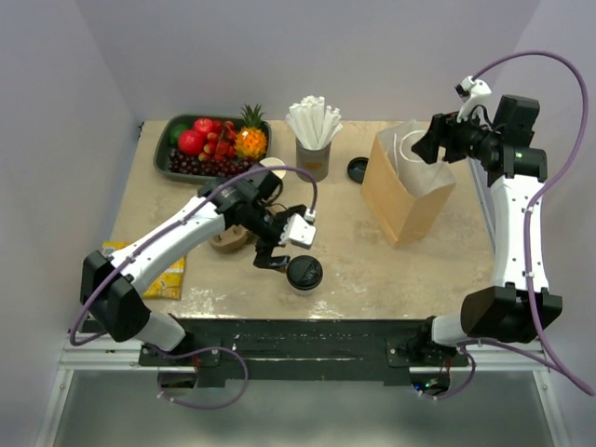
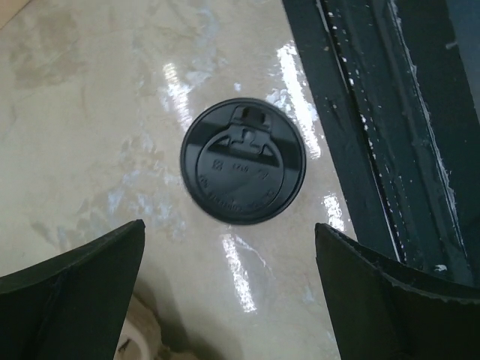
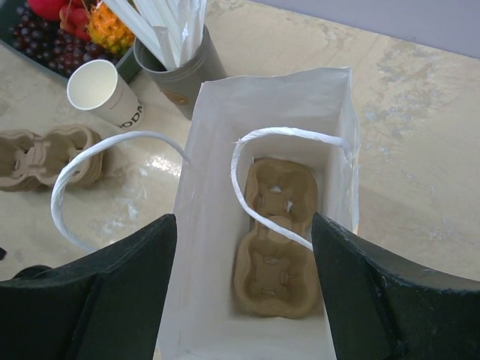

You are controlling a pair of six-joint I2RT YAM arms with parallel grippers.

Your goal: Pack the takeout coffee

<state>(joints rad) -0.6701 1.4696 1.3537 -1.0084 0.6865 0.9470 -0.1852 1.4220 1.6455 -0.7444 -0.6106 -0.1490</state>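
Black coffee lid, brown bag, white straws.

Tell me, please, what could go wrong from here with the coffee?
The takeout coffee stands near the front edge of the table; the open left fingers could knock it off. In the paper bag, a white handle loops over the carrier, so the cup might snag or tip.
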